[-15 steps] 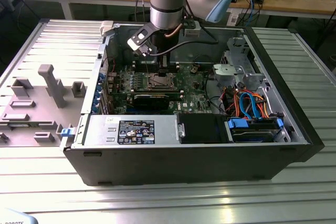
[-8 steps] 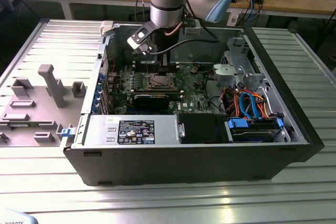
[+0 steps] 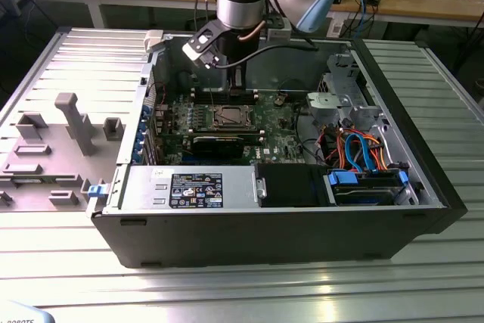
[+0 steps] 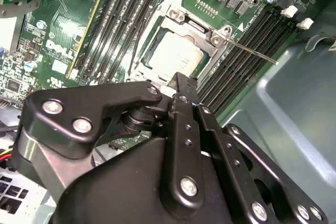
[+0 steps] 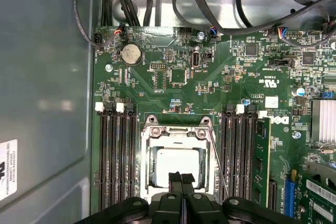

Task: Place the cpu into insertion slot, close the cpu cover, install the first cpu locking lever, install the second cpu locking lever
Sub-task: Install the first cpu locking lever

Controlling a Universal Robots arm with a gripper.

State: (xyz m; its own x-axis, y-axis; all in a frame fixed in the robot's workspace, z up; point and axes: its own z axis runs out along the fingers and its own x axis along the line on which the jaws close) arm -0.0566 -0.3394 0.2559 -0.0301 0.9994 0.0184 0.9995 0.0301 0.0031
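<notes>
The cpu [image 5: 176,163] lies flat in the insertion slot [image 5: 148,166] on the green board, its dull silver top showing in both wrist views [image 4: 176,53]. The cpu cover [image 5: 176,131] is a silvery frame lying down around the chip. One thin locking lever [image 4: 254,53] sticks out sideways from the socket's corner, unlatched; it slants away from the socket's side [image 5: 218,163]. My gripper [image 5: 182,178] hovers just above the chip's near edge, shut with nothing between its black fingers. In the exterior view the arm hangs over the socket [image 3: 229,116].
Long black memory slots [image 5: 115,161] flank the socket on both sides. A black card [image 3: 218,144] stands in front of the socket. Drive cages and orange and blue cables [image 3: 363,153] fill the case on the exterior view's right. Grey fixtures [image 3: 72,122] sit outside on the left.
</notes>
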